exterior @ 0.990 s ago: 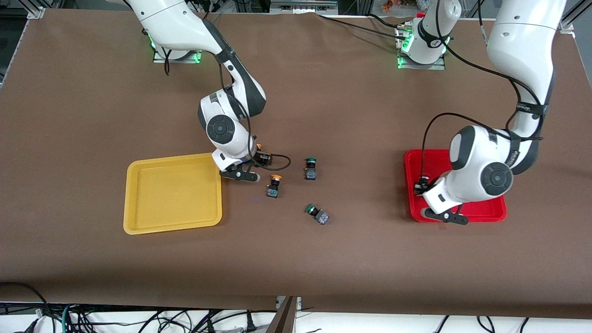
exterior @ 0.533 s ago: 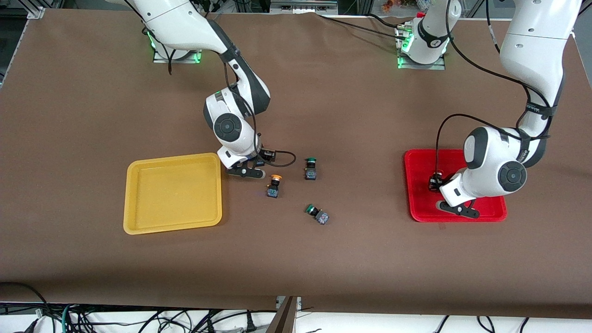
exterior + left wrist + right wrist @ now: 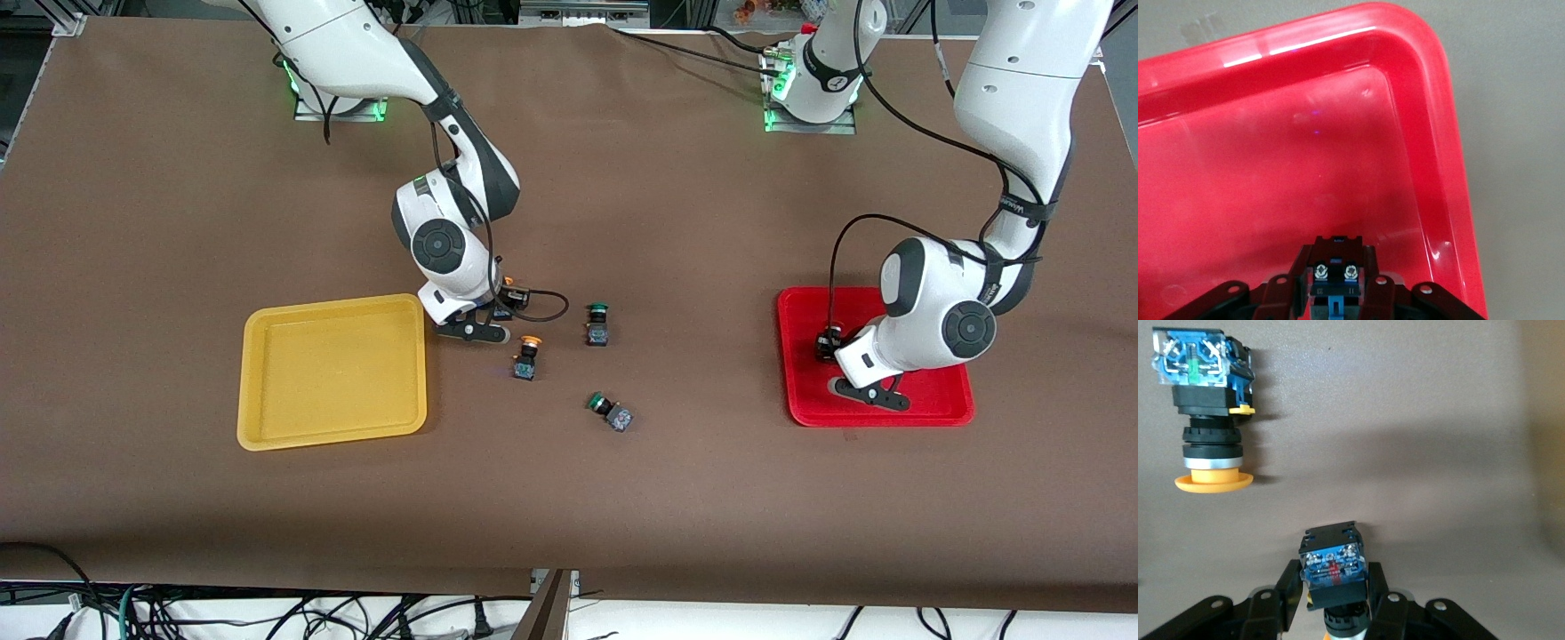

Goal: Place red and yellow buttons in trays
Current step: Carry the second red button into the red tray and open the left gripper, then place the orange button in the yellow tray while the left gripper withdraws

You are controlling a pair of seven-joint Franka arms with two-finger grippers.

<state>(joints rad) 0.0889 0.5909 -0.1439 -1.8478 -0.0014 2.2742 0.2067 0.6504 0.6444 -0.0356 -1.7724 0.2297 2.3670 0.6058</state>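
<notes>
My right gripper (image 3: 502, 307) is closing on a yellow-orange-capped button (image 3: 1333, 567) that lies on the table beside the yellow tray (image 3: 258, 382). In the right wrist view the gripper (image 3: 1335, 580) has a second yellow-orange-capped button (image 3: 1205, 420) lying on its side close by. That button also shows in the front view (image 3: 526, 356). My left gripper (image 3: 829, 345) is shut on a black-bodied button (image 3: 1335, 270) low over the red tray (image 3: 800, 391), whose rim fills the left wrist view (image 3: 1438, 133). That button's cap is hidden. The yellow tray holds nothing.
Two green-capped switches lie mid-table. One (image 3: 597, 324) is beside the loose yellow button. The other (image 3: 609, 412) is nearer to the front camera. A black cable (image 3: 547, 307) loops from the right wrist.
The left gripper has moved with its button from the red tray's edge to over its inside. The right gripper shifted slightly away from the yellow tray, then held still.
</notes>
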